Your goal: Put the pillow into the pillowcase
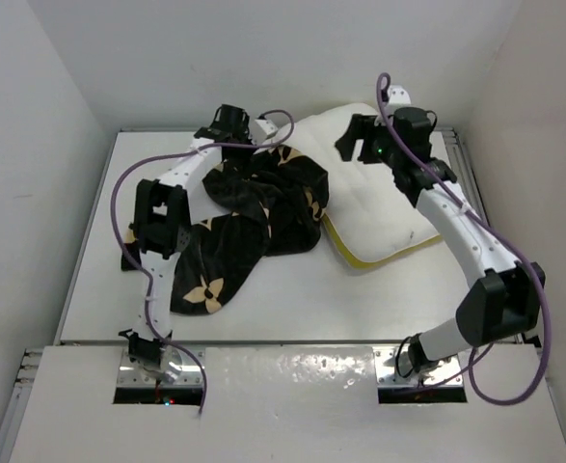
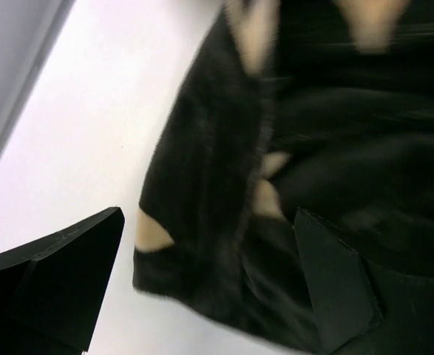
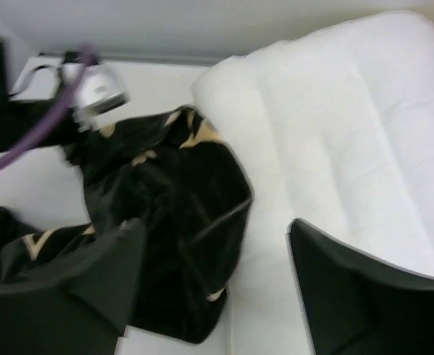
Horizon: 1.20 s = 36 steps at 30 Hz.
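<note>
Overview from the near edge. The pillow [image 1: 389, 193] lies at the far right of the table [image 1: 292, 309], its far side close to the back wall [image 1: 263, 58]. Its yellow trim [image 1: 384, 256] shows along the near edge. The pillowcase [image 1: 263, 207] is bunched at the table's middle. It overlaps the pillow's left edge and trails toward the near left under the left arm. Bare table runs along the near edge and in the near right corner, and walls close off the left, far and right sides.

The left gripper [image 2: 209, 211] hangs over the far end of the pillowcase. Its fingers [image 2: 61, 274] are spread wide, with dark fabric below them. The view is blurred, so contact cannot be judged.

The right gripper [image 3: 215, 222] hovers above the seam where pillowcase meets pillow. Its fingers [image 3: 350, 288] are parted and hold nothing.
</note>
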Each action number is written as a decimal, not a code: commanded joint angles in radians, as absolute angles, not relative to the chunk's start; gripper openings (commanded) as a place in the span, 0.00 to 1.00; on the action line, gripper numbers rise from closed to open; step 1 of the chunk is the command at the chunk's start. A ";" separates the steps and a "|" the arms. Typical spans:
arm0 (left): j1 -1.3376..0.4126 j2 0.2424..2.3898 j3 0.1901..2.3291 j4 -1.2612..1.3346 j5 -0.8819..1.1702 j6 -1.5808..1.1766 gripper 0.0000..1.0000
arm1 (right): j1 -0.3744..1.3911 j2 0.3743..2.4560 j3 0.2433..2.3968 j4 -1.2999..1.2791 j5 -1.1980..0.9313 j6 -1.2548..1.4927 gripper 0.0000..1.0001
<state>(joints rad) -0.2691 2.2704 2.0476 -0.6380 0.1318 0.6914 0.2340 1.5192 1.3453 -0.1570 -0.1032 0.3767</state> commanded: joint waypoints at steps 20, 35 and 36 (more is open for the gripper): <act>-0.236 2.157 2.082 -0.667 -0.034 0.637 0.00 | 0.365 1.804 1.319 0.125 -0.003 0.462 0.00; -0.409 1.438 2.220 -0.882 -0.254 0.707 0.00 | 0.195 1.278 1.385 0.489 -0.025 0.287 0.00; -0.411 1.424 2.235 -0.884 -0.256 0.646 0.00 | 0.195 1.269 1.406 0.524 -0.032 0.287 0.00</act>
